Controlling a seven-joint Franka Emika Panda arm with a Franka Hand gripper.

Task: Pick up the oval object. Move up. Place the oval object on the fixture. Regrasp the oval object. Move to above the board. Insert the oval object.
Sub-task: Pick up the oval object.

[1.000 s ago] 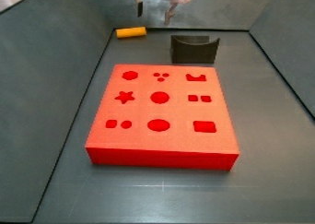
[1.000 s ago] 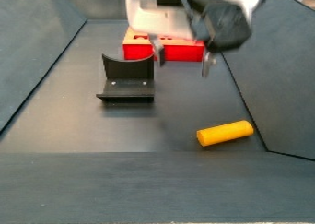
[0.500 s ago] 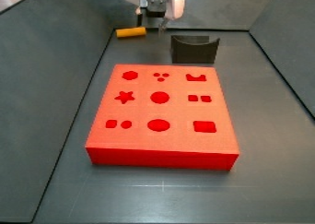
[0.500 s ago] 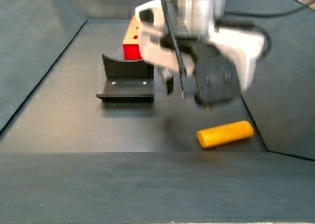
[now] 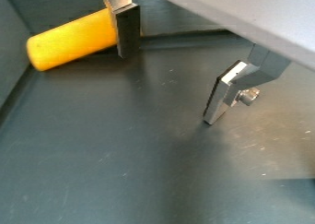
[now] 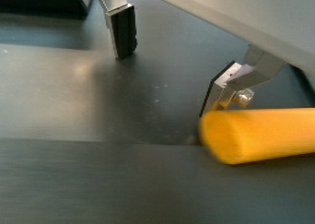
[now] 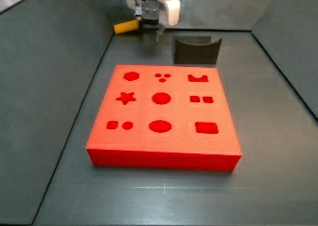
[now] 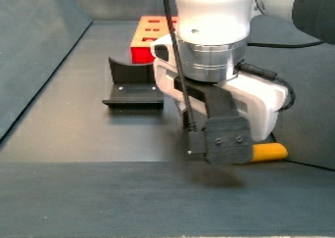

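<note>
The oval object [image 5: 72,40] is a yellow-orange peg lying on the dark floor near the back wall. It also shows in both side views [image 7: 125,28] [image 8: 272,151], where the arm hides part of it. My gripper [image 5: 168,88] is open and empty, low over the floor. The peg lies just outside one finger [image 5: 127,29], not between the jaws; the same shows in the opposite wrist view [image 6: 261,135]. In a side view the gripper [image 7: 151,20] is right beside the peg. The fixture [image 7: 196,49] stands a little to the side. The red board [image 7: 165,113] lies in the middle.
The bin's slanted grey walls [image 7: 74,53] close in on both sides and behind the peg. The fixture [image 8: 133,83] and the board's far end [image 8: 148,27] show behind the arm in a side view.
The gripper has come down from above the floor to just over it, beside the peg. The peg has been pushed aside and turned a little; the fixture and board have not moved.
</note>
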